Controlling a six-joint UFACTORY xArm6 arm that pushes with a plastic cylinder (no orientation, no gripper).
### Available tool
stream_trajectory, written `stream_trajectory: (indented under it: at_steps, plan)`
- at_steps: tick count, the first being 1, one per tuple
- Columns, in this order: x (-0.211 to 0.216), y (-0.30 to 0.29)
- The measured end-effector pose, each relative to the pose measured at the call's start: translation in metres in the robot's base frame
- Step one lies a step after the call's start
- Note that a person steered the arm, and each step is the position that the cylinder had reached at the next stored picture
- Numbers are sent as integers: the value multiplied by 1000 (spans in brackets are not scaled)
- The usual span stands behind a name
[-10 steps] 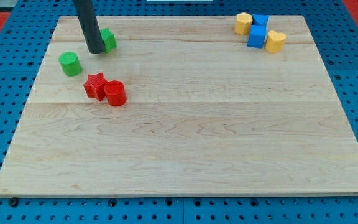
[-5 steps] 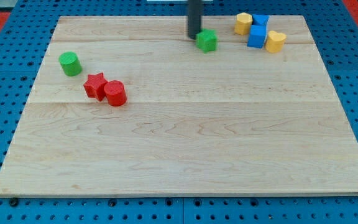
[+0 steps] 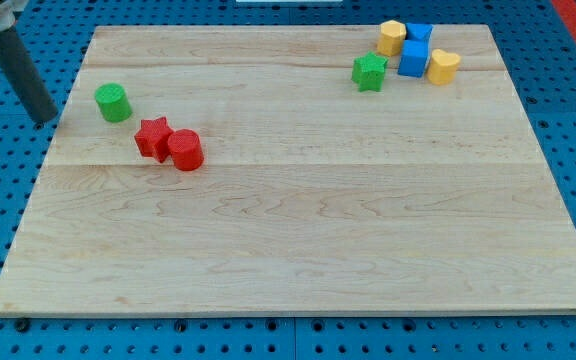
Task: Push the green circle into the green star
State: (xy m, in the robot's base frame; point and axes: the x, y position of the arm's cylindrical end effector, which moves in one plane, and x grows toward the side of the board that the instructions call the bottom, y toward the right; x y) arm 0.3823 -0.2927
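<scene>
The green circle sits near the board's left edge at the view's upper left. The green star lies far off at the view's upper right, just left of the blue and yellow blocks. My tip is at the view's far left, just off the board's left edge, a short way left of the green circle and not touching it. The dark rod rises from it toward the view's top left.
A red star and a red cylinder touch each other just below and right of the green circle. Two blue blocks, a yellow block and a yellow heart cluster at the view's top right.
The rod pushed the green star from the upper left across to the upper right beside the blue and yellow blocks. It then swung back to the far left beside the green circle.
</scene>
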Motion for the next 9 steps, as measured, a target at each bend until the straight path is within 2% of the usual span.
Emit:
stream_trajectory:
  at_steps: [1, 2, 4, 5, 6, 7, 8, 9]
  plan:
    - [-40, 32]
    - [-54, 102]
    - [10, 62]
    - [-22, 135]
    - [-53, 233]
    - [-46, 265]
    - [-15, 223]
    - [-29, 300]
